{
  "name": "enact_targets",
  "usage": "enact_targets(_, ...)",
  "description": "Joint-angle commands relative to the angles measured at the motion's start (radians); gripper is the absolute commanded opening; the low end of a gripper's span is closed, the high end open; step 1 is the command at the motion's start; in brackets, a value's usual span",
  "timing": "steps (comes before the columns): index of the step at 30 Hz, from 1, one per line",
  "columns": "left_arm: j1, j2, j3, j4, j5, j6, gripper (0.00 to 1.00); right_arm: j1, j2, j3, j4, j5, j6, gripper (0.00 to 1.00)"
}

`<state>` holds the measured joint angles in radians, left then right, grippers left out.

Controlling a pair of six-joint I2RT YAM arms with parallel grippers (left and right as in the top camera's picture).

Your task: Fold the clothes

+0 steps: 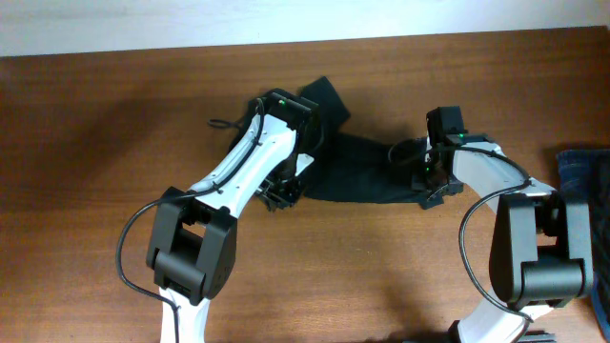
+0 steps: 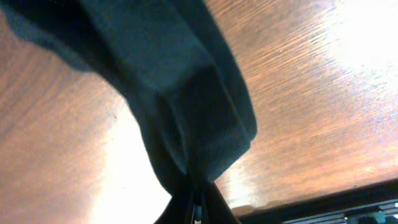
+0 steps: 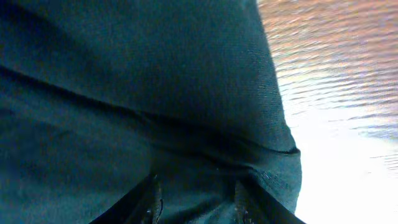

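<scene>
- Shirt: the black T-shirt [image 1: 367, 171] lies bunched mid-tabletop [image 1: 95, 143], nearer the far edge, slung between your two arms.
- Your left gripper [image 2: 196, 208] is clamped tight on a gathered fold. Your right gripper [image 3: 198, 200] is part open over a thicker bunch at the opposite end.
- Step, as I judge it: spreading before folding. Next, bring the left end toward the near edge.

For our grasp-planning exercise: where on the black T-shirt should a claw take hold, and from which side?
At its ends, each from the outer side. The black T-shirt lies stretched sideways, so a bunched edge pinches easily. The left claw is shut on one such fold; the right claw is part open over the opposite end.
</scene>
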<state>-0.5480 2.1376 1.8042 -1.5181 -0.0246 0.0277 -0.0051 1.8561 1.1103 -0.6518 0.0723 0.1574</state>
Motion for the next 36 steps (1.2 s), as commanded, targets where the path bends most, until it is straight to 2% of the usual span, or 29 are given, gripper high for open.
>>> enact_targets(1,-0.003,-0.021,-0.025,-0.019,0.017,-0.036,0.05,-0.003,0.019,-0.013,0.024,0.101,0.003,0.44)
enact_targets(4,-0.002,-0.021,-0.046,-0.033,0.018,-0.036,0.05,-0.003,0.019,-0.013,0.056,0.101,0.002,0.44)
enact_targets(10,-0.001,-0.021,-0.078,-0.065,0.018,-0.040,0.05,-0.003,0.019,-0.013,0.126,0.101,-0.102,0.45)
enact_targets(11,-0.001,-0.021,-0.083,-0.074,0.018,-0.041,0.05,-0.003,0.019,-0.013,0.126,0.102,-0.102,0.49)
enact_targets(18,-0.001,-0.021,-0.107,-0.137,0.018,-0.062,0.04,-0.004,0.020,-0.013,0.130,0.102,-0.102,0.51)
enact_targets(30,-0.001,-0.021,-0.293,-0.090,0.018,-0.081,0.04,-0.048,0.021,-0.013,0.128,0.096,-0.098,0.50)
enact_targets(36,-0.001,-0.021,-0.376,-0.082,0.018,-0.081,0.01,-0.049,0.021,-0.013,0.129,0.097,-0.098,0.50)
